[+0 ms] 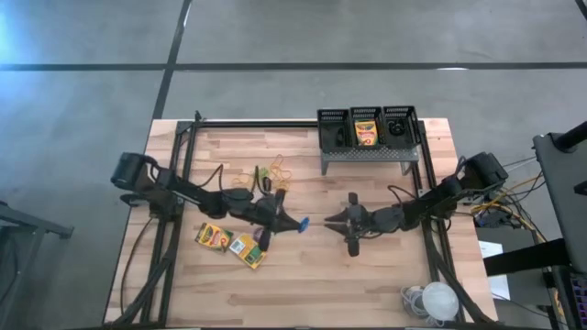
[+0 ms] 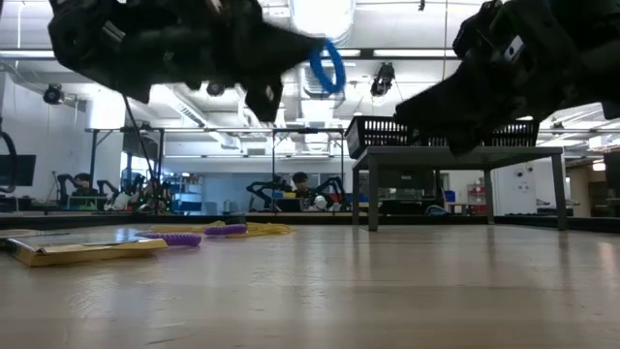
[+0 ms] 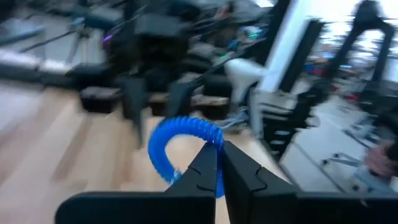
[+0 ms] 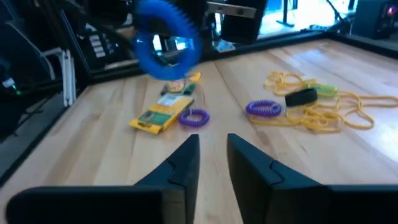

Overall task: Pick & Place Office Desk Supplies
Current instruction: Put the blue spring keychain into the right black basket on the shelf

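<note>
We see the left gripper (image 1: 292, 223) raised over the middle of the table (image 1: 303, 284), its fingers pinched on a blue ring (image 3: 180, 146) that hangs clear of the wood in the low view. The right gripper (image 1: 332, 221) faces it from just beside, fingers a narrow gap apart and holding nothing; open board lies between the two tips. In front of the left arm lie two crayon boxes (image 1: 229, 241), near the table's front-left part, and beyond them a tangle of yellow rubber bands (image 1: 268, 174) with purple rings (image 4: 194, 117) and what looks like a black one, though we cannot be sure. Three black mesh bins (image 1: 368, 127) sit on the grey stand (image 1: 367, 154) along the far edge, the middle bin holding a crayon box. The front half of the board is mostly bare wood.
</note>
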`<action>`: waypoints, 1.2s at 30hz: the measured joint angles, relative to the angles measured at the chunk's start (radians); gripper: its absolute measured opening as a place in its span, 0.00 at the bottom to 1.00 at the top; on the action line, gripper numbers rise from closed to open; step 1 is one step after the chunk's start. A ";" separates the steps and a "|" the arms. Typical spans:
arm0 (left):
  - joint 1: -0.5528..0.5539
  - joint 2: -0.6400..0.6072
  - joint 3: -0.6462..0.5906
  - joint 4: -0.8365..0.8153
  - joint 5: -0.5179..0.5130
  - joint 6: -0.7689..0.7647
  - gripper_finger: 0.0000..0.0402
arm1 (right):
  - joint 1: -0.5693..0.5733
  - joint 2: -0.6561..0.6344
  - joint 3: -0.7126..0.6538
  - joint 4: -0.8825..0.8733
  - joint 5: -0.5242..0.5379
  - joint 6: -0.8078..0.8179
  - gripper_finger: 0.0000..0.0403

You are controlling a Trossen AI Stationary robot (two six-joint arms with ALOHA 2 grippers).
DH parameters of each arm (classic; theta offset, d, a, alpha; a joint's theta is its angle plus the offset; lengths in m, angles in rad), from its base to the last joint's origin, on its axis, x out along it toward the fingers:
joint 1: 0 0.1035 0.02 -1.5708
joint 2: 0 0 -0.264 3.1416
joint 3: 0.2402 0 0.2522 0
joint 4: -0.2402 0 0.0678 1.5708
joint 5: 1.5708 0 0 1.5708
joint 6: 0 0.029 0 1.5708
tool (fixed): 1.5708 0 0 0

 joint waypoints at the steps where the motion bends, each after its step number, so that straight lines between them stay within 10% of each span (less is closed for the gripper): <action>1: -0.004 -0.001 0.000 0.025 0.025 0.015 0.02 | 0.000 0.000 0.000 0.005 -0.001 -0.007 0.22; 18: -0.069 -0.061 -0.019 0.148 0.094 0.109 0.02 | -0.124 0.000 0.098 0.318 -0.425 -0.319 0.54; 36: -0.081 -0.062 -0.018 0.147 0.102 0.105 0.02 | -0.170 0.062 0.390 -0.054 -0.617 -0.348 0.53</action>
